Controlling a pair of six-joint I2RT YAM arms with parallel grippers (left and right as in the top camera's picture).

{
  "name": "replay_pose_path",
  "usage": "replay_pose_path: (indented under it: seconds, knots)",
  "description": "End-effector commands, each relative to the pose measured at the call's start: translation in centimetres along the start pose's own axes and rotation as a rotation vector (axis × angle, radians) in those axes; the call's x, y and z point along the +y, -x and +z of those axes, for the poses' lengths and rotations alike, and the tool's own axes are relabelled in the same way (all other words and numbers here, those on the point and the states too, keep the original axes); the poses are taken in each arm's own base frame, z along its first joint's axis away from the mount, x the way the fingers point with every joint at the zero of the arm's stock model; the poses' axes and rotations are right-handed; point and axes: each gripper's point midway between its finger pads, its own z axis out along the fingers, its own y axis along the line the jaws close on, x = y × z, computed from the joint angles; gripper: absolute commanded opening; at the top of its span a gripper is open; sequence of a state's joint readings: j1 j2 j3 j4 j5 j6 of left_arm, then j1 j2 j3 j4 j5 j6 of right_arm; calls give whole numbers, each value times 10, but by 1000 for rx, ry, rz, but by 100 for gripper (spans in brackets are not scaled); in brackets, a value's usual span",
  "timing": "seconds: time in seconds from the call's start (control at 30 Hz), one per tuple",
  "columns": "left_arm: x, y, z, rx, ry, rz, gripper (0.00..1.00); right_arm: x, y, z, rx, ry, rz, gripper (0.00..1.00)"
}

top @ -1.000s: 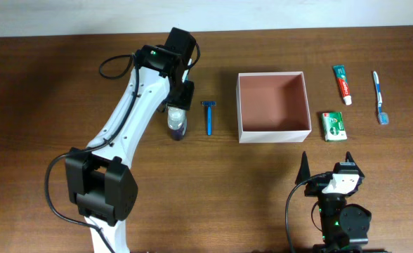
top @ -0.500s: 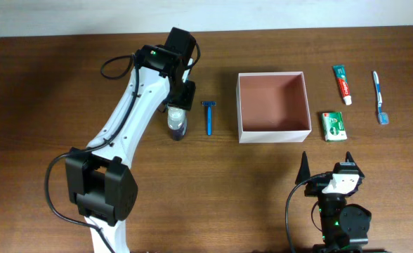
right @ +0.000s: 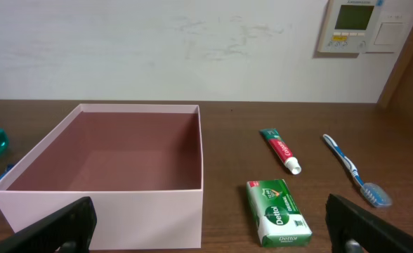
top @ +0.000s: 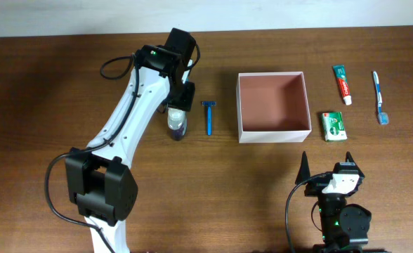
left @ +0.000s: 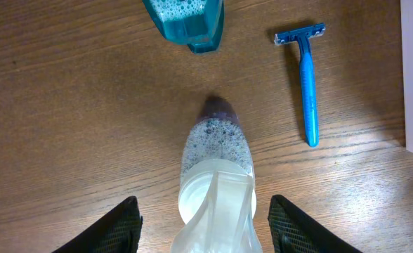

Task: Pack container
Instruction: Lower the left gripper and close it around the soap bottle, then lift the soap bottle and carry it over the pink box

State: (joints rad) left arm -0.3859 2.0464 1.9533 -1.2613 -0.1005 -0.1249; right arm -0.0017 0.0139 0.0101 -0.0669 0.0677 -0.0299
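The container (top: 274,133) is a shallow square box with white walls and a pinkish-brown inside, empty, at the table's middle right. A clear bottle of purple liquid (top: 177,128) with a white cap stands left of it. My left gripper (top: 179,105) is open above that bottle. In the left wrist view its fingers (left: 203,205) straddle the bottle's cap (left: 216,200) without touching it. A blue razor (top: 208,117) lies between the bottle and the container. My right gripper (top: 333,169) is open and empty at the front, facing the container (right: 122,207).
A green soap box (top: 333,126), a toothpaste tube (top: 342,83) and a blue toothbrush (top: 379,98) lie right of the container. A teal bottle (left: 185,21) stands just beyond the clear bottle. The razor (left: 306,77) lies to its right.
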Motion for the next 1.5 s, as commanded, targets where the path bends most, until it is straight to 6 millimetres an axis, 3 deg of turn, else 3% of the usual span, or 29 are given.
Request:
replay_pose_path:
  seconds: [0.0, 0.37, 0.53, 1.07, 1.2, 1.47]
  knots:
    - [-2, -6, 6, 27, -14, -1, 60, -1, -2, 0, 4, -12, 0, 99]
    - [-2, -10, 12, 40, -12, 0, 59, -1, -2, 0, 4, -11, 0, 99]
    - [-2, -6, 12, 24, -14, -2, 43, -1, -2, 0, 4, -12, 0, 99]
    - [-1, -14, 10, 54, -10, 1, 28, -1, -2, 0, 4, -12, 0, 98]
    - [-1, -4, -2, 22, -15, -2, 27, -1, -2, 0, 4, -12, 0, 99]
    - [-1, 34, -53, -139, -35, -17, 18, -1, -2, 0, 4, -12, 0, 99]
